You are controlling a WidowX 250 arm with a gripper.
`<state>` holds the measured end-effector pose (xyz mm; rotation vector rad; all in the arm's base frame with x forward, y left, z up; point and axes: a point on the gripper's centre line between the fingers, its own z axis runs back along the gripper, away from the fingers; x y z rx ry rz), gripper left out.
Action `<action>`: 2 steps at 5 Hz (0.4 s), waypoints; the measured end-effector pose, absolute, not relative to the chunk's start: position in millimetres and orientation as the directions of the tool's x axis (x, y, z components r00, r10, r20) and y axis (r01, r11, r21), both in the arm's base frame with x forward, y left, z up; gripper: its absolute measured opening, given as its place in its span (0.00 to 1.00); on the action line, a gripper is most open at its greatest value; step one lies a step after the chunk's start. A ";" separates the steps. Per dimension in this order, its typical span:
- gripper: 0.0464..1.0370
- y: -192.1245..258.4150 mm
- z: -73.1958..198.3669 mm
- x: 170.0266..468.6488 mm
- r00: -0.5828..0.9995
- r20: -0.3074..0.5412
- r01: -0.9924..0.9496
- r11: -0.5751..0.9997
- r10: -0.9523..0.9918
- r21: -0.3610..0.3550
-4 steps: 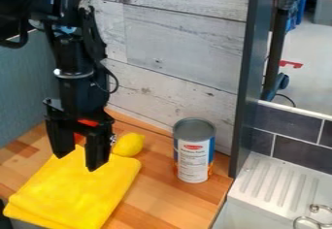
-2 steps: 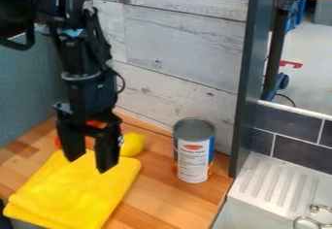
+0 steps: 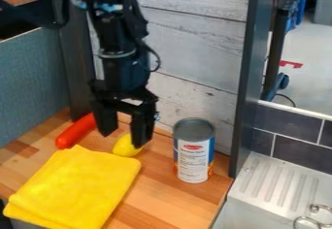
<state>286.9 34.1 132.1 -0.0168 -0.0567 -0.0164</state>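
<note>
Gripper (image 3: 122,140), black, two-fingered: pointing down over the left part of the counter; fingers set wide apart, with hold of nothing. Arm (image 3: 120,65), black, with a pale band round it and a loop of cable at one side: entering from the upper left.

Lemon (image 3: 124,148), yellow: lying on the counter at the fingertips, partly behind the finger nearer the can; whether the two touch, cannot tell.

Long red object (image 3: 75,131), rounded at its near end: lying aslant on the counter, its far end running behind the other finger.

Cloth (image 3: 74,187), bright yellow, folded flat: lying in front of the lemon and the red object, one corner pointing toward the gripper, the near edge at the counter's front.

Can (image 3: 193,151), one, upright: grey top, white label with blue and orange at the sides; standing to the image right of the lemon, well apart from the cloth.

Counter (image 3: 156,194), wood, in light and darker strips: beneath all of the above.

Plank wall (image 3: 194,48), whitewashed, weathered: behind the can and gripper.

Panel (image 3: 32,82), blue-grey: at the far left.

Upright board (image 3: 250,77), dark: beside the counter's right edge.

Dark tiles (image 3: 298,153), with pale joints: beyond that board, above a white ribbed drainboard (image 3: 275,182).

Metal rings (image 3: 311,218), silvery: at the lower right corner
</note>
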 end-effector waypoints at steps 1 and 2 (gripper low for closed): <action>0.96 25.3 146.3 306.6 0.988 0.153 -0.014 1.000 0.018 -0.027; 0.96 20.1 143.8 324.6 0.983 0.179 -0.029 0.999 0.035 -0.037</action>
